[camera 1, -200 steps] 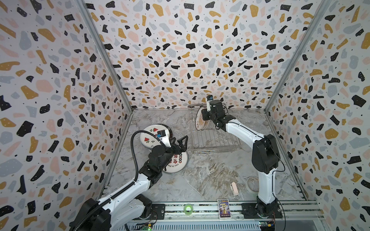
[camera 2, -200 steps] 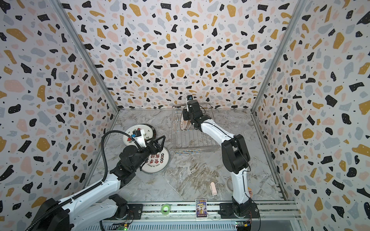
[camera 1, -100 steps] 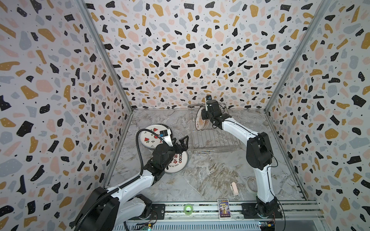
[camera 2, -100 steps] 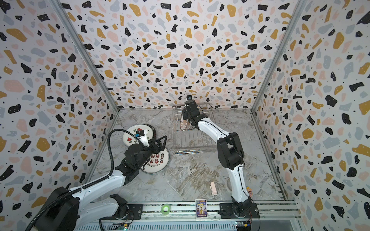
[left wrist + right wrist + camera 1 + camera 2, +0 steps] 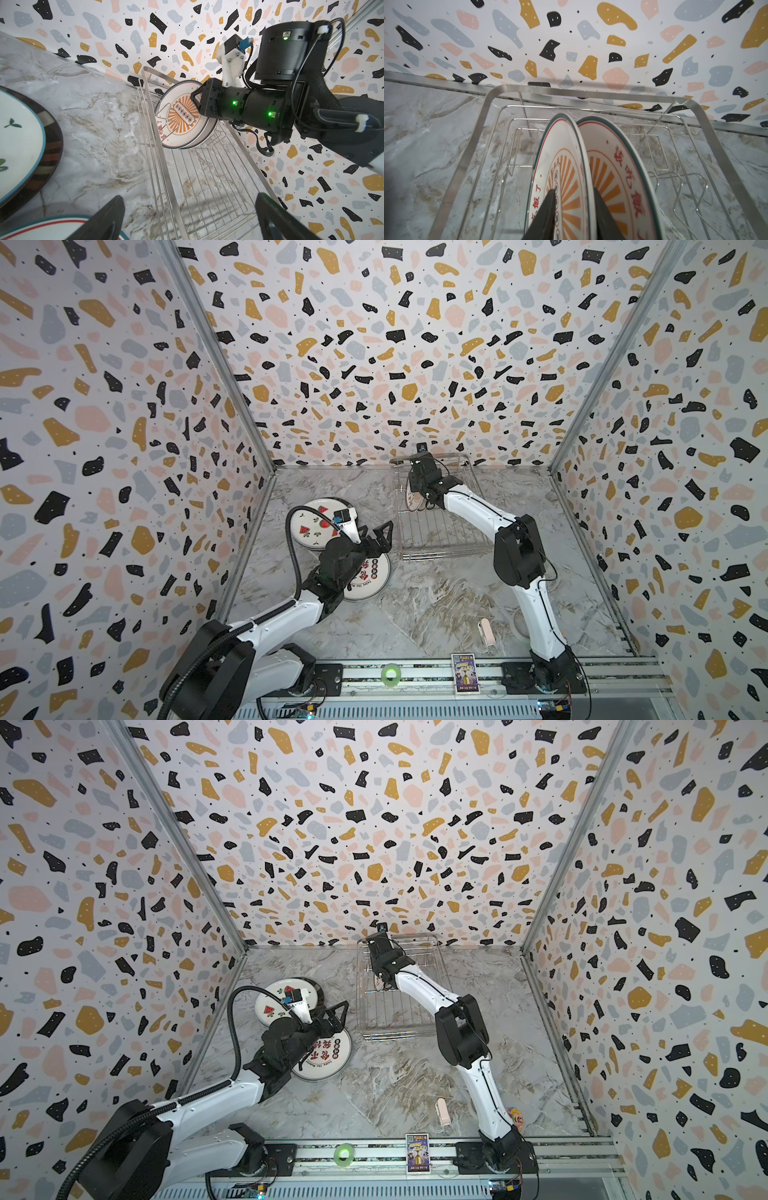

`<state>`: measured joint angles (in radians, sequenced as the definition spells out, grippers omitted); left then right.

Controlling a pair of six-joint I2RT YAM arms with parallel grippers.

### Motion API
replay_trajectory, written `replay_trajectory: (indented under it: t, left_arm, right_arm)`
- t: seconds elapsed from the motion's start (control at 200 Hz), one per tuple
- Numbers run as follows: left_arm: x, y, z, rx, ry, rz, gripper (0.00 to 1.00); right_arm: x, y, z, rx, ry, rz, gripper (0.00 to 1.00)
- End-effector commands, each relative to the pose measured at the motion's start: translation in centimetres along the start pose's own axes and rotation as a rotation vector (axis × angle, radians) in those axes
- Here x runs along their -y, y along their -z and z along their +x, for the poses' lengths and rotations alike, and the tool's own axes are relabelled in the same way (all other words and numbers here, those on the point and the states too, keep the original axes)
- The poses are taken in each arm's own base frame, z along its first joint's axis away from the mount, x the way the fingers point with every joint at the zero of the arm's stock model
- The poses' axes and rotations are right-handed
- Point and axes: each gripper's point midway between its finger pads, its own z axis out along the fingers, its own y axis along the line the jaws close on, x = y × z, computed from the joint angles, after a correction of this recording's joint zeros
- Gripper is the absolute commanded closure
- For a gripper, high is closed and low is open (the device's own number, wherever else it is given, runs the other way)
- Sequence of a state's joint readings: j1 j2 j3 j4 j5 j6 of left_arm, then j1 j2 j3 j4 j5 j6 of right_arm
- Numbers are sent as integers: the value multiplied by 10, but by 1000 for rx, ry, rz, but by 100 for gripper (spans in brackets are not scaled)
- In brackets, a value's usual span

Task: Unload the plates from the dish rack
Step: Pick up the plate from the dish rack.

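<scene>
Sunburst plate (image 5: pixel 564 149): right gripper (image 5: pixel 574 192) straddles rim, grip uncertain; left gripper (image 5: pixel 190 196) spread wide, holding nothing.

**Top views (stereo pair):** set high above the front rail (image 5: pixel 415 672), facing down and toward the back wall (image 5: pixel 395 364). Far off. Both take in the whole counter (image 5: pixel 436 605) and nearly the same scene.

**Left wrist view:** low over the counter, near, facing the dish rack (image 5: pixel 207 176) with the right arm (image 5: pixel 249 108) reaching over it.

**Right wrist view:** just above the dish rack, very close to two upright plates (image 5: pixel 564 162), facing the back wall.

**Shared by all views:** the dish rack.
</scene>
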<state>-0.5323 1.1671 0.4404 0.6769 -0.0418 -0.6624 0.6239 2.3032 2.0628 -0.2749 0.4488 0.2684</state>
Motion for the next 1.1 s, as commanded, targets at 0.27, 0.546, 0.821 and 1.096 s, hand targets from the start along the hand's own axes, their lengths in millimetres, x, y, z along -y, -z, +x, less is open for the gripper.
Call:
replay_trajectory:
  t: [0.27,0.546,0.821,1.096]
  left_arm:
    - [18,5,-19,68,13,68,0]
    - [20,6,-23,80,15,72,0]
    - [17,7,-23,84,16,61,0]
    - [15,7,-21,82,24,58,0]
  right_arm:
    - [7,-1,8,-47,-35,64,74]
    - [11,1,1,-24,-17,150,80]
    - [7,12,-9,12,10,172,84]
    - [11,37,-36,86,33,192,87]
